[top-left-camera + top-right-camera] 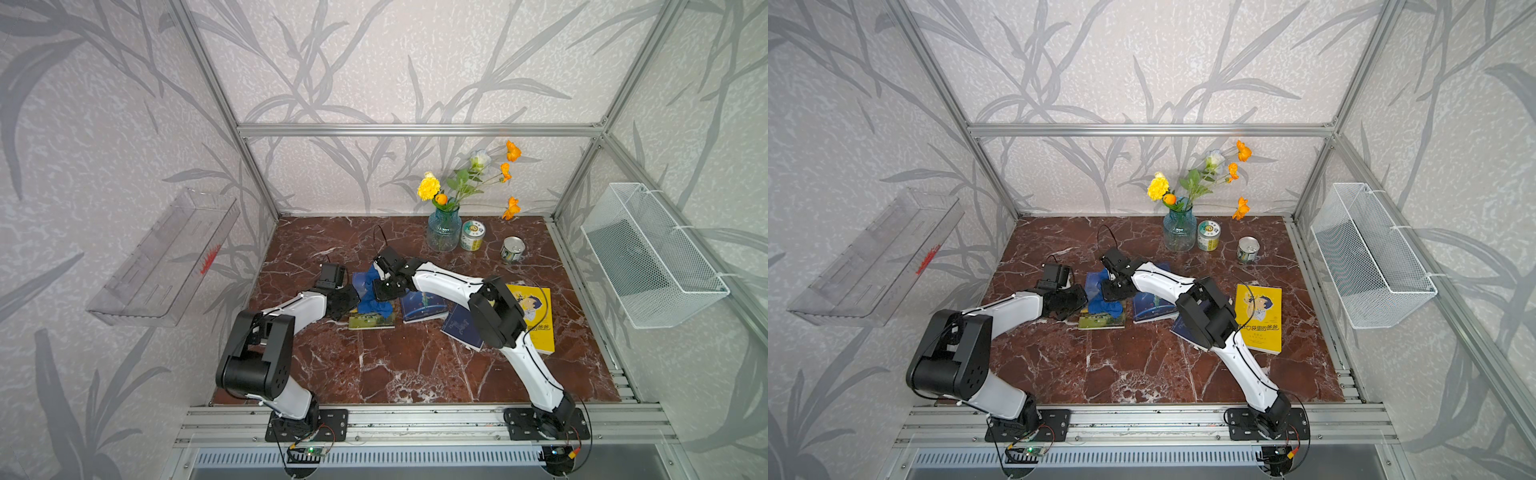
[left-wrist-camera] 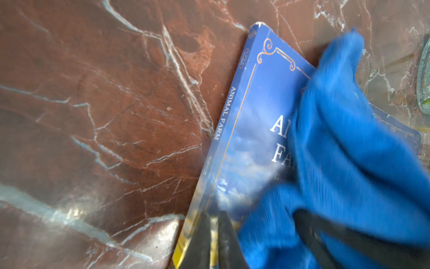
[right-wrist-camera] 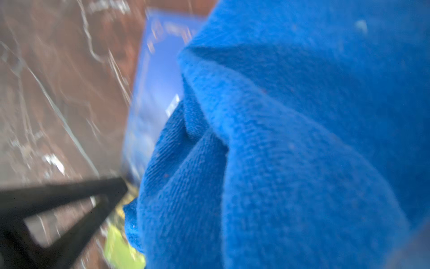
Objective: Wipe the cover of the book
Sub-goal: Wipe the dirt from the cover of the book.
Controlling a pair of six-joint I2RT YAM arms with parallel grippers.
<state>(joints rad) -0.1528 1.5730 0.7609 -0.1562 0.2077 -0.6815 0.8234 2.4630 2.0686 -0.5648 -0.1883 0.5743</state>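
Item: book [image 2: 253, 111] (thin paperback, glossy, likely slippery) is lying flat on table [image 1: 415, 365], mid-depth toward left edge | left gripper [image 2: 213, 230], jaws together, is pressing its spine-side edge | right gripper [image 1: 380, 297] is clamping soft blue cloth [image 2: 349, 151] over cover | hold: press edge, not lift.

A robot test cell dressed as a home: an aluminium frame [image 1: 415, 129] with leaf-wallpaper panels [image 1: 374, 62] boxes in a marble-look table [image 1: 395, 365], two arms [image 1: 307, 309] bolted to its front rail [image 1: 415, 419]. A vase [image 1: 444, 232] of flowers, cans [image 1: 472, 235] and books [image 1: 542, 340] give the homely touch.
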